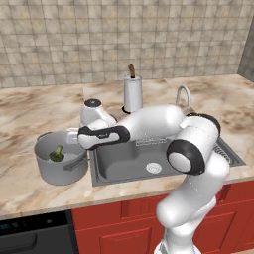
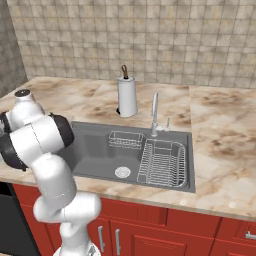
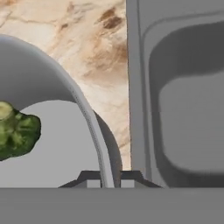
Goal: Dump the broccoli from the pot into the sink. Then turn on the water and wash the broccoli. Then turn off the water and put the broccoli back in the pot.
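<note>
The grey pot stands on the counter just left of the sink. Inside it lies the green broccoli, low near the middle. My gripper reaches over the pot's right rim from the sink side. In the hand view the pot's rim runs straight down between the two fingertips, so the gripper is shut on that rim. The broccoli sits at the left on the pot's floor, and the sink basin lies at the right.
A white paper-towel roll stands behind the sink, with the curved faucet to its right. From the right base camera the sink holds a wire dish rack and a small wire basket; no water runs from the faucet.
</note>
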### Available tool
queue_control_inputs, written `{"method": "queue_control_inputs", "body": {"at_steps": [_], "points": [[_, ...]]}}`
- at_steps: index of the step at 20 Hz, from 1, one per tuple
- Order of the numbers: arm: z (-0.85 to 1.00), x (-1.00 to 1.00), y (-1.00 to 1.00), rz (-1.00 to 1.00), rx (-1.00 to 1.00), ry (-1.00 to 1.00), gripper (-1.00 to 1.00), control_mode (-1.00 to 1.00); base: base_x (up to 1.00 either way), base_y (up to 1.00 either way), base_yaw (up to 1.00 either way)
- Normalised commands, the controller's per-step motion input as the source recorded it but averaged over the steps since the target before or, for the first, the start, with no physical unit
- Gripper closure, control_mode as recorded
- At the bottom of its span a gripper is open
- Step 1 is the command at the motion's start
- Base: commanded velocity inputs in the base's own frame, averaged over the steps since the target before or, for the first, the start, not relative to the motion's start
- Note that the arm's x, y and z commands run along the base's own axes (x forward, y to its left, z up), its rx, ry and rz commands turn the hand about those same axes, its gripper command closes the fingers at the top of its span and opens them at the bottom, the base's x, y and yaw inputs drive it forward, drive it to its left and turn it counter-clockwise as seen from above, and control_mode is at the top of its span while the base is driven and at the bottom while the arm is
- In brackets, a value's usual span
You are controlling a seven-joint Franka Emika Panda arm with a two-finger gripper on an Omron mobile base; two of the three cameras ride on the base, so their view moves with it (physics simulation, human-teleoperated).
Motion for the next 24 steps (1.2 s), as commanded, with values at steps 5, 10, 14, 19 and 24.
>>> {"method": "queue_control_inputs", "body": {"at_steps": [5,10,14,19,24], "points": [[0.21,-0.01,-0.93,-0.49,0.01,-0.04,1.0,-1.0,0.0,0.0,0.0],[0.29,0.0,-0.87,-0.41,-0.02,-0.03,1.0,-1.0,0.0,0.0,0.0],[0.64,0.0,-0.8,-0.32,-0.01,0.0,1.0,-1.0,0.0,0.0,0.0],[0.79,0.0,-0.81,-0.23,-0.01,0.0,1.0,-1.0,0.0,0.0,0.0],[0.44,0.0,-0.78,-0.21,-0.1,0.0,1.0,-1.0,0.0,0.0,0.0]]}}
